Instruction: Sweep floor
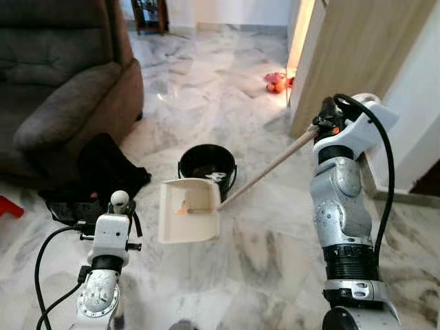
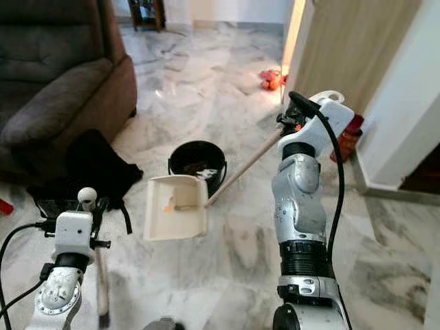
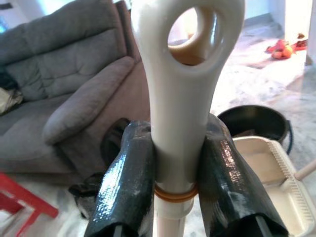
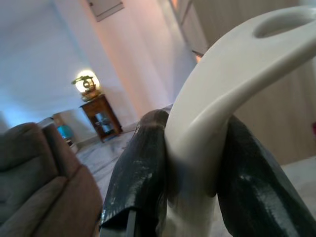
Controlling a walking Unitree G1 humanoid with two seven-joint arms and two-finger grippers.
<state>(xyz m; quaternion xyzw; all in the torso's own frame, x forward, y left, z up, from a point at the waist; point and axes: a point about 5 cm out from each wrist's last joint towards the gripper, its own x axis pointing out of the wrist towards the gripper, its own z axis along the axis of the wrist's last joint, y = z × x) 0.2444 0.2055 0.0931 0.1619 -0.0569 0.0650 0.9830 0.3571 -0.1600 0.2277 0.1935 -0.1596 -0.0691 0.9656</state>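
Currently right claw (image 4: 192,163) clamped on dustpan handle (image 1: 265,172), left claw (image 3: 180,173) on broom handle (image 3: 182,98); risk tilting dustpan (image 1: 189,210), spilling orange scrap (image 1: 181,210) beside black bin (image 1: 206,165).

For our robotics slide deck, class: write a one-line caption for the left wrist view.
Two black fingers clamp the cream broom handle, with dustpan, black bucket and grey sofa beyond.

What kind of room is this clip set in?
Most likely a home living room: a grey sofa stands on a marble floor, and a small wooden side table carries an ornament against the far wall.
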